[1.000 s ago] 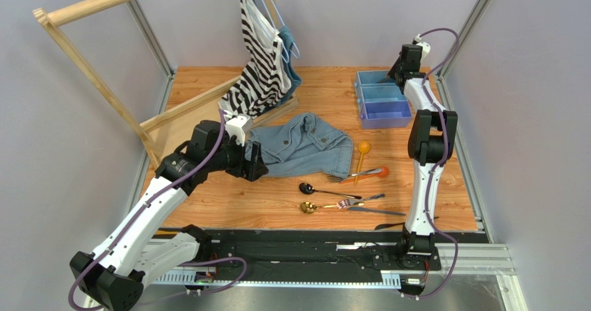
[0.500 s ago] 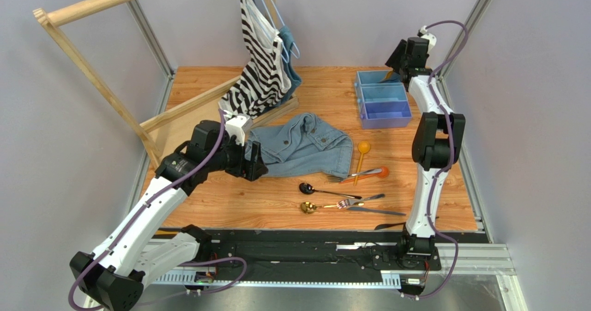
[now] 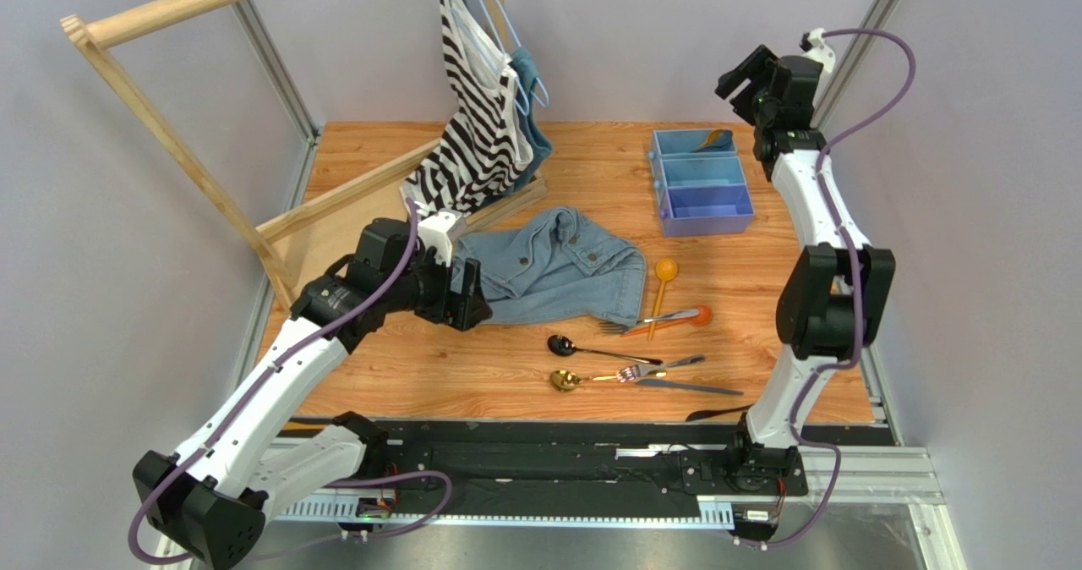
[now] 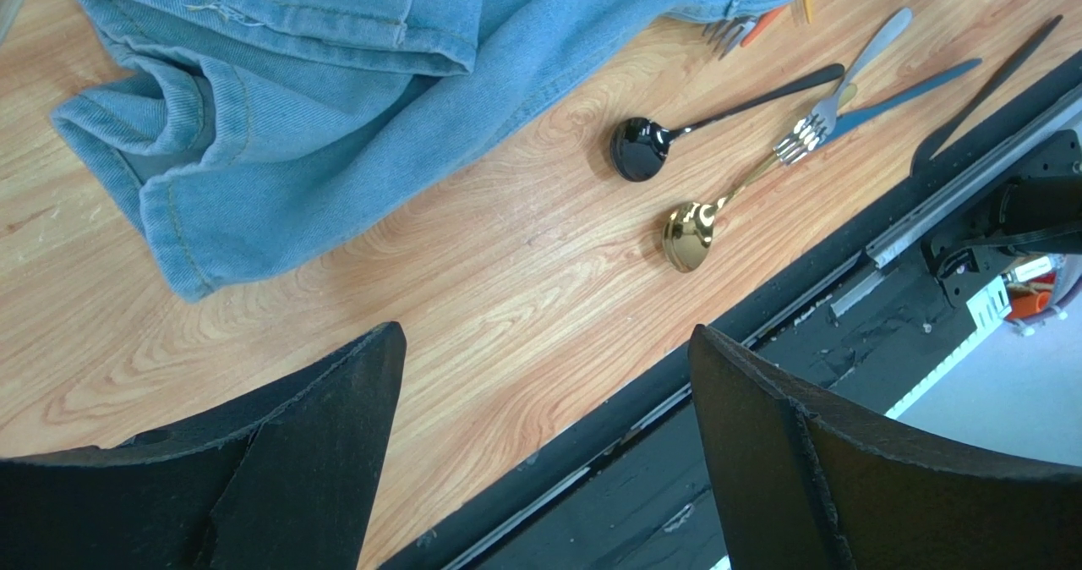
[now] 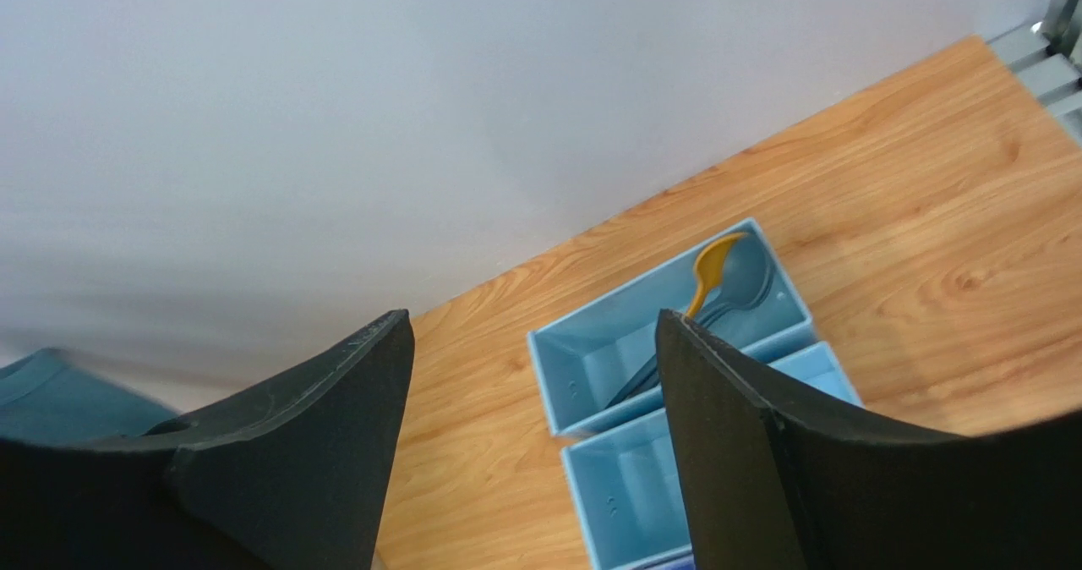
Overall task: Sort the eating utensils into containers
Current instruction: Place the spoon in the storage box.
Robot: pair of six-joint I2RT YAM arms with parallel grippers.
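Observation:
The light blue tray (image 3: 696,202) stands at the back right. Its far compartment holds a yellow spoon (image 3: 719,139) and a blue spoon (image 5: 743,294). The tray also shows in the right wrist view (image 5: 597,354). My right gripper (image 3: 743,82) is open and empty, raised above the tray's far end. Loose on the table lie a yellow spoon (image 3: 664,272), an orange spoon (image 3: 692,318), a black spoon (image 3: 559,344), a gold spoon (image 3: 565,380), a silver fork (image 3: 648,370) and a dark knife (image 3: 686,389). My left gripper (image 3: 476,310) is open and empty, left of them above the wood.
A denim garment (image 3: 559,266) lies mid-table, touching the cutlery's far side. A striped top (image 3: 476,101) hangs from a wooden rack (image 3: 178,152) at the back left. A black rail (image 3: 572,443) runs along the near edge, with a black knife (image 3: 711,413) on the wood beside it.
My right gripper has risen away from the tray's far compartment. The left arm has barely moved.

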